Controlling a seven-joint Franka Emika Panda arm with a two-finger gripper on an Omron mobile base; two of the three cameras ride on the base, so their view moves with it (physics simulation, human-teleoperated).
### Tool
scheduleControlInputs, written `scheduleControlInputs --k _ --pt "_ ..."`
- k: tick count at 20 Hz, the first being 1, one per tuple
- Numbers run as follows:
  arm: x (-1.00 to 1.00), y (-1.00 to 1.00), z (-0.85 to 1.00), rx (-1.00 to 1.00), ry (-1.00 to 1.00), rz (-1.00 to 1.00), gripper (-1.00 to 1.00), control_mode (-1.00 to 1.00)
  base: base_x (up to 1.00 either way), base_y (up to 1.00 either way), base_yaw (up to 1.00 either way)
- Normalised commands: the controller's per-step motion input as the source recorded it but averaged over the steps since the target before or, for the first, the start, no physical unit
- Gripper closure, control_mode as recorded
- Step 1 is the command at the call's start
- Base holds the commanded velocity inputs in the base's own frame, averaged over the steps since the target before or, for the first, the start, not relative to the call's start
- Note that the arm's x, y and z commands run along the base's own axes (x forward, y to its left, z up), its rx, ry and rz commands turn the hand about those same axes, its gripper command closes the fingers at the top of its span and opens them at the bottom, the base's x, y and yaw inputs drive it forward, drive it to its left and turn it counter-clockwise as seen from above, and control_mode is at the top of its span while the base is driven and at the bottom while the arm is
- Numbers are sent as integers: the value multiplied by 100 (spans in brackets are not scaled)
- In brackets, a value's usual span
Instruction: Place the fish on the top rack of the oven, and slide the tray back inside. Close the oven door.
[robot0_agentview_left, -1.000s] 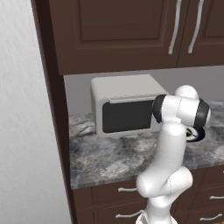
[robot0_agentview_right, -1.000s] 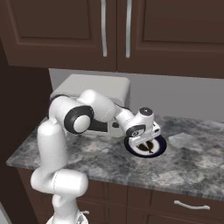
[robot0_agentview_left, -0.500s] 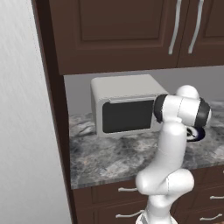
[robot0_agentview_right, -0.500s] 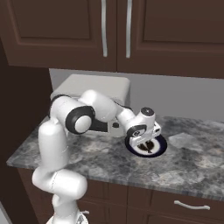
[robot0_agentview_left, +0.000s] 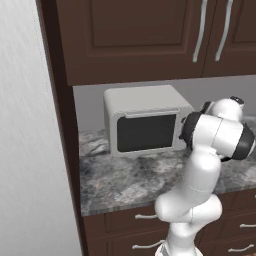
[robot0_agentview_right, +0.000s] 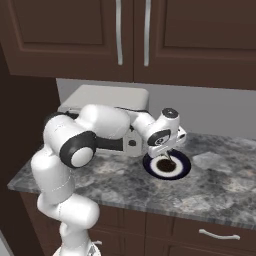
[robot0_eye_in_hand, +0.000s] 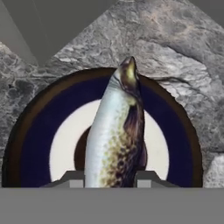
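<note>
- Over the last second the gripper had gone from wide open to nearly shut, and the hand view showed its two dark fingertips pressed against either flank of the speckled silver-and-brown fish.
- The fish was held over the round plate with a dark blue band and white ring around a dark brown centre, its pointed end reaching the plate's far rim; it seemed to be coming up off the plate's surface.
- In the right base view the gripper hung straight down over that plate, which stood on the grey marbled stone counter just right of the small white box with a dark window.
- The arm's pose had changed from a second before, with the hand now higher; the jaws had closed too.
- Judgement: the grasp seemed made, so the pick-up step was all but done, with the lift already begun.
- Everything else was outstanding: carrying the fish to the oven's top rack, sliding that tray in, shutting the door.
</note>
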Motion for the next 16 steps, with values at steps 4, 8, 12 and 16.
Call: scheduleControlInputs --k 4,8,12,16 --pt "-38 7 29 0 -3 15 100 -100 0 0 0" --pt "-59 14 42 -1 -5 15 100 -100 0 0 0" --pt "-57 43 62 -7 -7 15 100 -100 0 0 0" --pt "-40 71 42 -11 0 19 100 -100 0 0 0"
